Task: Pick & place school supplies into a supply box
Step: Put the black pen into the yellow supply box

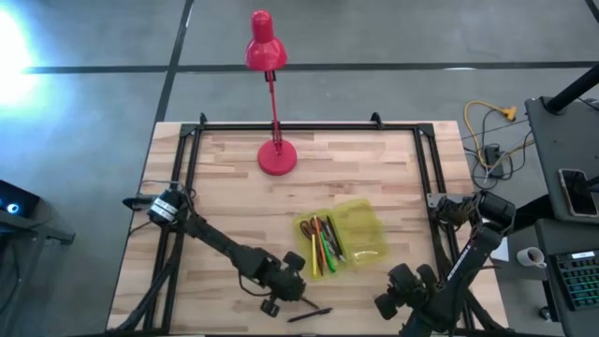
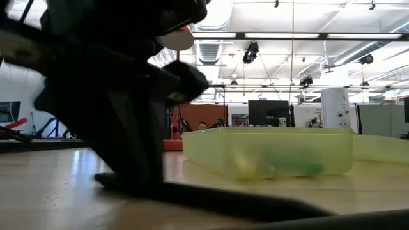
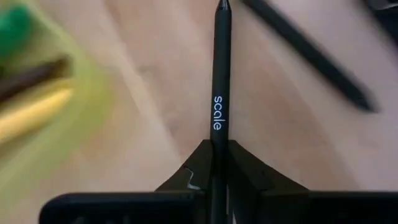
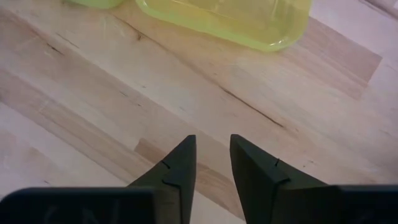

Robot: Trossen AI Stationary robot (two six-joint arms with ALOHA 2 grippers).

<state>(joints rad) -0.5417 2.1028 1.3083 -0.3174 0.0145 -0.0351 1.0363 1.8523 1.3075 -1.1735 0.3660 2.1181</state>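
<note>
Your left gripper is clamped on a black pen down at the near edge of the worktop, just left of the box. Box sits open mid-worktop with pens and pencils inside. Right gripper hovers near-right of it, jaws narrowly apart, holding nothing. Red lamp stands at the far side.

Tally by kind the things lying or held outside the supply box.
Black pens: 2 (held pen in left gripper; loose pen on table)
Red desk lamp: 1
Total: 3
</note>
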